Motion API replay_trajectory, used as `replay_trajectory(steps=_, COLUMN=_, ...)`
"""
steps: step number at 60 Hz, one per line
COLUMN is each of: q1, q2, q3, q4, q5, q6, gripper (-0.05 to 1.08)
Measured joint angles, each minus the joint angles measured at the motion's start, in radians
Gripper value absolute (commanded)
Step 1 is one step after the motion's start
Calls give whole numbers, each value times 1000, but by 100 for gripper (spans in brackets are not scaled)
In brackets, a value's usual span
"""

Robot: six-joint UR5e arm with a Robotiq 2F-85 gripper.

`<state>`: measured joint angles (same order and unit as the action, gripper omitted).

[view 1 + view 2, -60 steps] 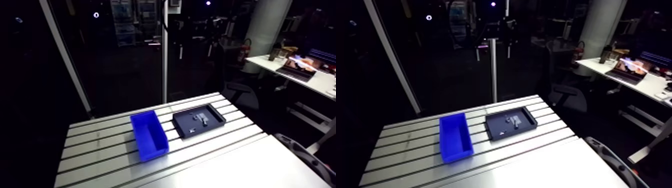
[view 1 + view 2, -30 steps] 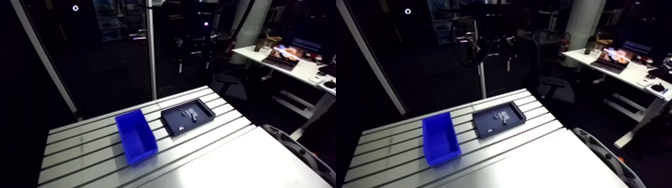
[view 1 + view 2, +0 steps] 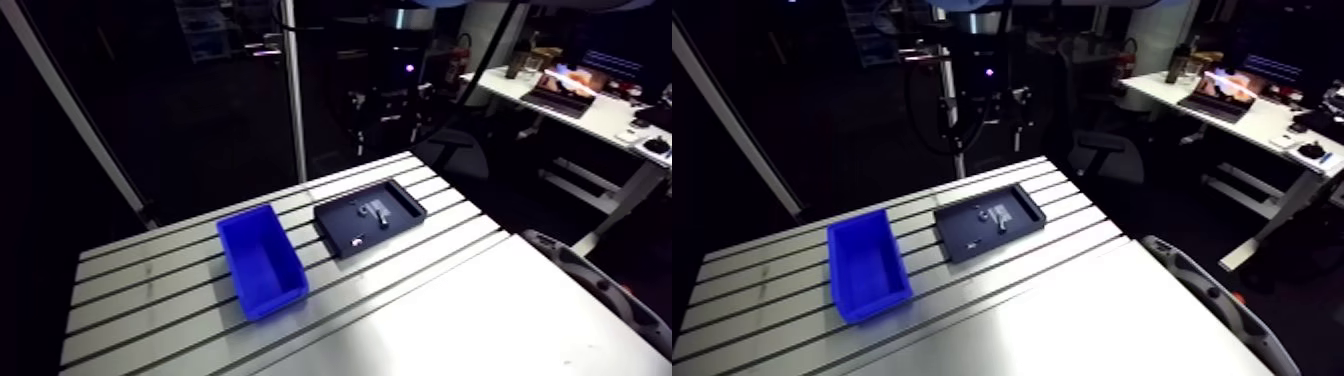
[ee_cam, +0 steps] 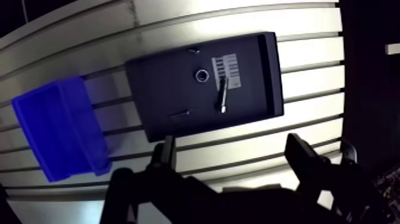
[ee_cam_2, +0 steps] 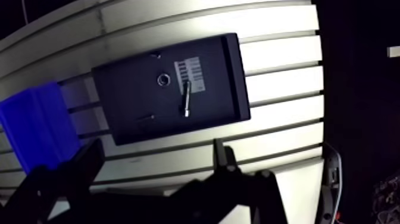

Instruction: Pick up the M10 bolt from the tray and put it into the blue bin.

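A black tray (image 4: 161,83) lies on the slotted table, ahead of my gripper (image 4: 232,159) in the wrist view. A long bolt (image 4: 222,95) lies in the tray beside a white label (image 4: 226,62). A round nut (image 4: 202,74) and a small part (image 4: 178,113) lie near it. The blue bin (image 4: 59,131) stands beside the tray and looks empty. My gripper hangs high over the table's near strip, fingers (image 4: 163,156) wide apart with nothing between them. In the arm view the bin (image 3: 262,262) sits left of the tray (image 3: 340,222).
The aluminium table (image 3: 150,290) has long slots running past the bin and the tray. A smooth pale panel (image 3: 470,320) covers the front right. A grey curved object (image 3: 600,295) stands past the right edge.
The arm camera has swung, so the whole scene has shifted in the picture. The arm's dark wrist now shows above the tray. The bin, the tray and its parts lie as before.
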<state>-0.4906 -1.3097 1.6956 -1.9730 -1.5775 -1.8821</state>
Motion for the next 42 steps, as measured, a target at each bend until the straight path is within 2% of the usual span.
replay_trajectory(steps=30, q1=-31, q2=61, q3=47, q4=-72, q5=1, q6=16, gripper=2)
replay_trajectory(steps=42, q1=-32, q2=82, q3=54, q4=-75, q5=3, q6=21, gripper=14)
